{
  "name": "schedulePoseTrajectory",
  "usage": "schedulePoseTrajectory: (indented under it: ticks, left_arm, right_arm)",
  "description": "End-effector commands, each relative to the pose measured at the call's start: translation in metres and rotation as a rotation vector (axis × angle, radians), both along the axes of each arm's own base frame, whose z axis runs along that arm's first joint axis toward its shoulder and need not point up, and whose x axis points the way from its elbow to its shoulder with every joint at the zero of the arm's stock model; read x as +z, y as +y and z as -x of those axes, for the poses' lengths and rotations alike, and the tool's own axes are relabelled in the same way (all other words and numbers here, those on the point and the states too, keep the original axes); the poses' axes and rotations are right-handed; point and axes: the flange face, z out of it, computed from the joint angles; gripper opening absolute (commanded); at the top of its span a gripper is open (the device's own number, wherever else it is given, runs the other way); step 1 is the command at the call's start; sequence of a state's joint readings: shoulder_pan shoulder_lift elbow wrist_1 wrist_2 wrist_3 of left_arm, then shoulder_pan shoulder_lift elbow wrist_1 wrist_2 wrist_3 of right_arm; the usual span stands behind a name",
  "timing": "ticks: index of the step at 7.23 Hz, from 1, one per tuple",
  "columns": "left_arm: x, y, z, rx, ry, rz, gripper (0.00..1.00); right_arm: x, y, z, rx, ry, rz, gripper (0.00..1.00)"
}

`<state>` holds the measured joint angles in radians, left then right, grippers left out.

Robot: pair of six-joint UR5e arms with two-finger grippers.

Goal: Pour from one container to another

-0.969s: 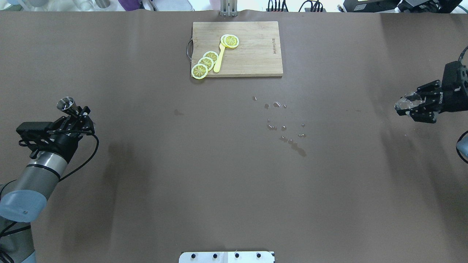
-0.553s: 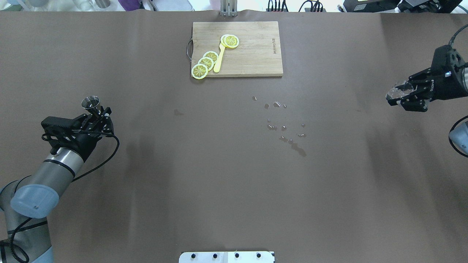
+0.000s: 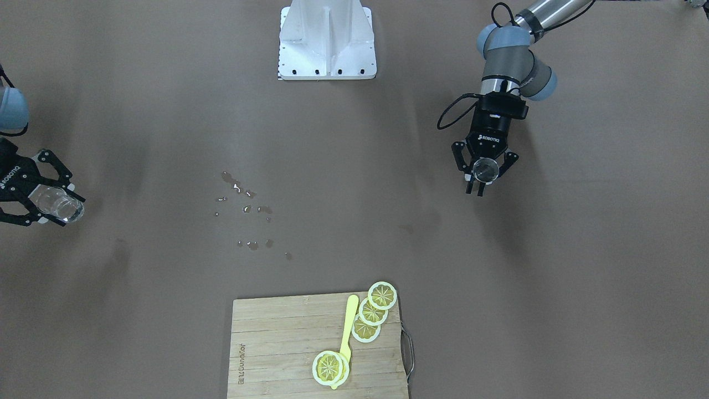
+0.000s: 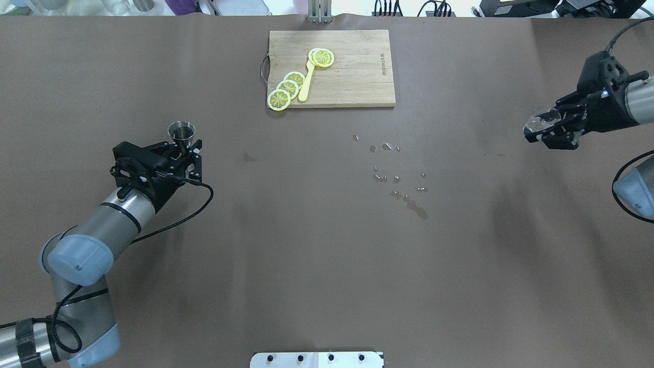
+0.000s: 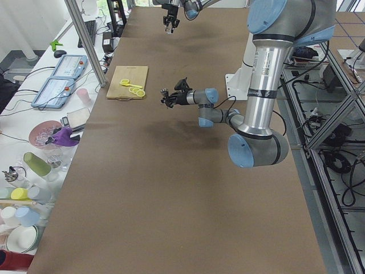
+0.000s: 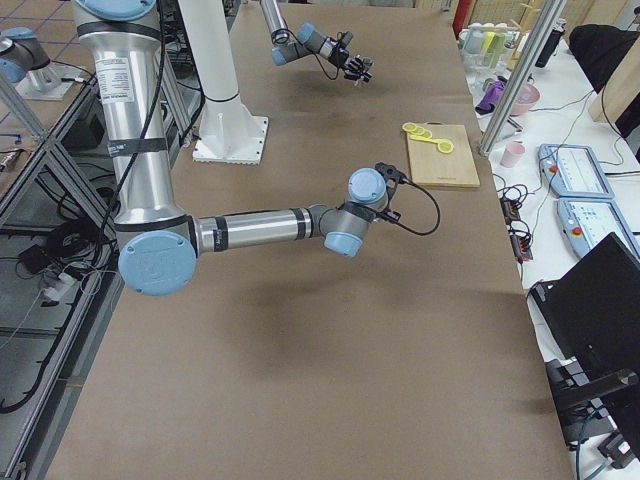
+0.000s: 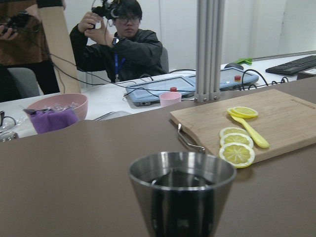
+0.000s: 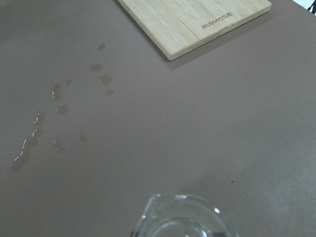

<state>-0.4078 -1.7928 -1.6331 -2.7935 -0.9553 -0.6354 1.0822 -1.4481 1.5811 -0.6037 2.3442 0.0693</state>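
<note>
While left fingers (image 3: 509, 162) grip cup (image 3: 487, 169), droplets (image 4: 396, 178) dot brown table (image 4: 306, 266), desk (image 5: 34, 117) beyond

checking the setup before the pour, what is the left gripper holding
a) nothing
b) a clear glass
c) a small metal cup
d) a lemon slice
C: the left gripper is shut on the small metal cup, whose steel rim shows in the lower middle of the left wrist view, while the clear glass sits in the right gripper.
</note>
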Motion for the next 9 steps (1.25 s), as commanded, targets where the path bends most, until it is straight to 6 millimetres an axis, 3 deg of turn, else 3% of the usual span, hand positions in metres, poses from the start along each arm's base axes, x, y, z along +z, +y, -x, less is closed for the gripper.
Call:
schedulePoseTrajectory:
  ticks: [1,2,3,5,7,9]
  left_arm:
    - [-0.062,-0.016,-0.015,0.123,-0.022,-0.127,0.0]
    - [-0.092,-0.028,-0.018,0.17,-0.074,-0.223,0.0]
    - [-0.114,-0.039,-0.025,0.22,-0.114,-0.29,0.0]
    - [-0.14,-0.062,-0.054,0.365,-0.13,-0.346,0.0]
    - [-0.157,-0.087,-0.063,0.458,-0.192,-0.43,0.0]
    - [-0.166,-0.11,-0.074,0.569,-0.208,-0.457,0.0]
  right_arm:
    - [-0.032,-0.003,0.023,0.013,0.016,-0.028,0.0]
    - [-0.035,-0.001,0.032,0.0,0.014,-0.03,0.0]
    - [-0.057,-0.012,0.043,-0.008,0.018,-0.022,0.0]
    - [-0.125,-0.022,0.075,-0.021,0.085,0.023,0.0]
    - [-0.153,-0.031,0.091,-0.019,0.124,0.059,0.0]
    - [-0.156,-0.032,0.098,-0.024,0.142,0.079,0.0]
